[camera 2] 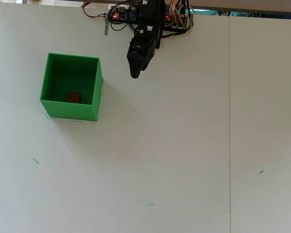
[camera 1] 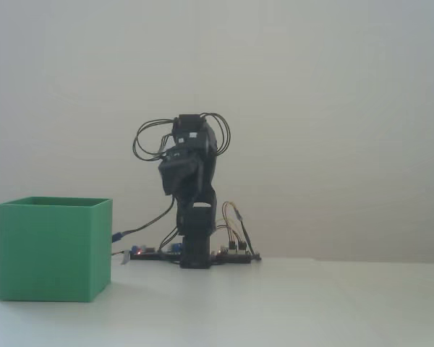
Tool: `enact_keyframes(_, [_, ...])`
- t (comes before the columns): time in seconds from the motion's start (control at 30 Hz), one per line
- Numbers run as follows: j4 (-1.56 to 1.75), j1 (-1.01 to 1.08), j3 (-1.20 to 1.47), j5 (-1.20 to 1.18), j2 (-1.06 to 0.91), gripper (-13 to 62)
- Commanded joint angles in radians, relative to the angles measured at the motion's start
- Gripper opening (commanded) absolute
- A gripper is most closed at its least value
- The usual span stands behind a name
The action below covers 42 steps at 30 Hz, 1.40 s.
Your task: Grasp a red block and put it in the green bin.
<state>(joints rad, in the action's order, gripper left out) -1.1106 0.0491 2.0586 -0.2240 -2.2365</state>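
The desk [camera 2: 184, 145] is a broad, plain white, matte surface that fills the overhead view; a thin straight seam runs down it well to the right of the green bin. In the fixed view a bare pale wall stands behind it.

The green bin [camera 2: 94, 92] sits on the desk, a cube-shaped box of matte green plastic with thin upright walls and an open top. In the fixed view [camera 1: 54, 249] it stands at the left, its flat front face unmarked.

My arm rises from a black base at the far edge of the desk, up and to the right of the green bin in the overhead view. It is dark, angular plastic, folded over on itself, with thin black cables looping around its top. Small circuit boards with tiny lit points and coloured wires lie at its foot.

My end effector [camera 2: 135, 73] hangs in the air above bare desk, to the right of the green bin and apart from it, tip pointing down. In the fixed view [camera 1: 170, 189] it shows as one dark tapered shape. I cannot tell whether my end effector is open or closed. Nothing visible is in it.

The red block [camera 2: 73, 97] lies inside the green bin, on its floor, close to the near wall. It is small, solid and matte red.
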Motion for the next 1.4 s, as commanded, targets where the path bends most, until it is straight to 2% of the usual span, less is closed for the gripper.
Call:
enact_keyframes(0.0, [0.071, -0.003, 0.000, 0.002, -0.094, 33.5])
enact_keyframes(1.03, [0.529, 0.003, 0.561, 0.089, -0.098, 34.5])
enact_keyframes(1.37, [0.936, 0.003, 0.864, 0.127, -0.098, 34.7])
